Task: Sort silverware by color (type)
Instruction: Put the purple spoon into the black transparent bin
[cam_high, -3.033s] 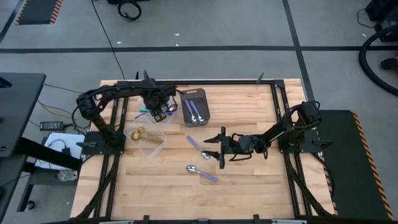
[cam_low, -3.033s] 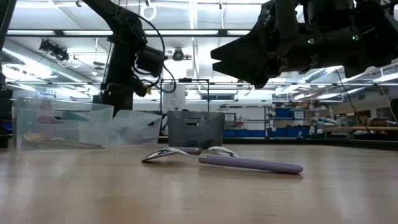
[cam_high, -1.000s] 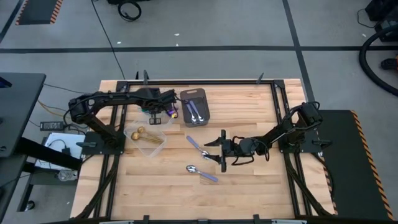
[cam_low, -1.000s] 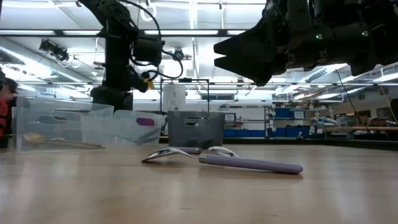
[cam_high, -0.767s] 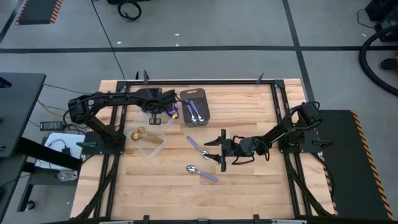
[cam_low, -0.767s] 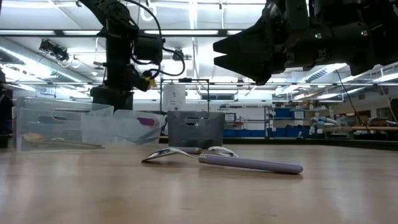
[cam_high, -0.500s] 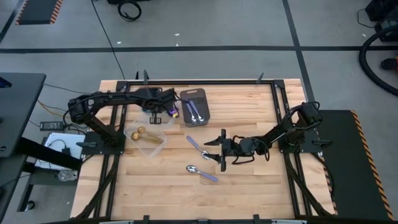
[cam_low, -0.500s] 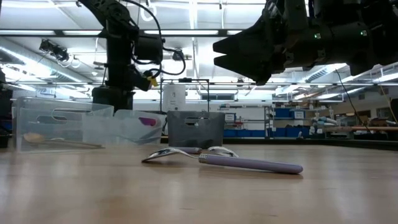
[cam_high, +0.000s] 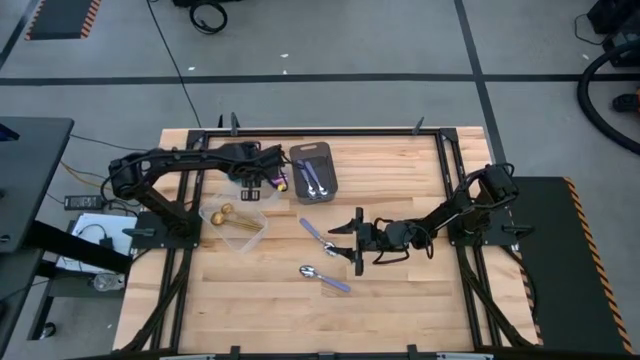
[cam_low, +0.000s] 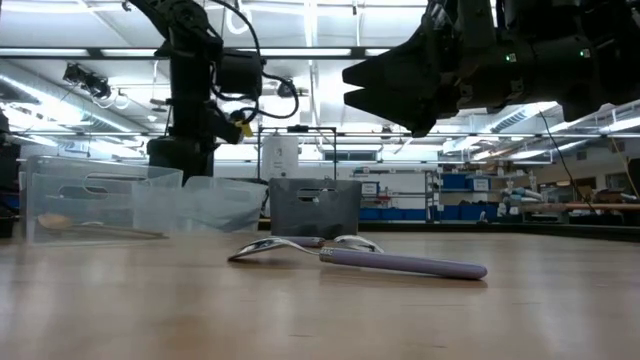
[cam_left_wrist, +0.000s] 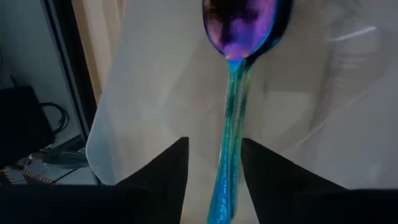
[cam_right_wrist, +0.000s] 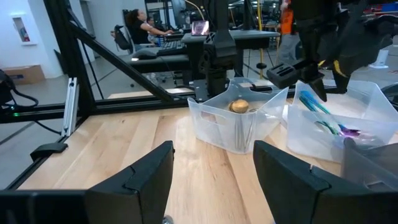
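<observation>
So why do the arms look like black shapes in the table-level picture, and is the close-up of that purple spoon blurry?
Low view: bright ceiling lights behind leave the right gripper in silhouette. Left wrist view: the spoon is fairly sharp.
</observation>
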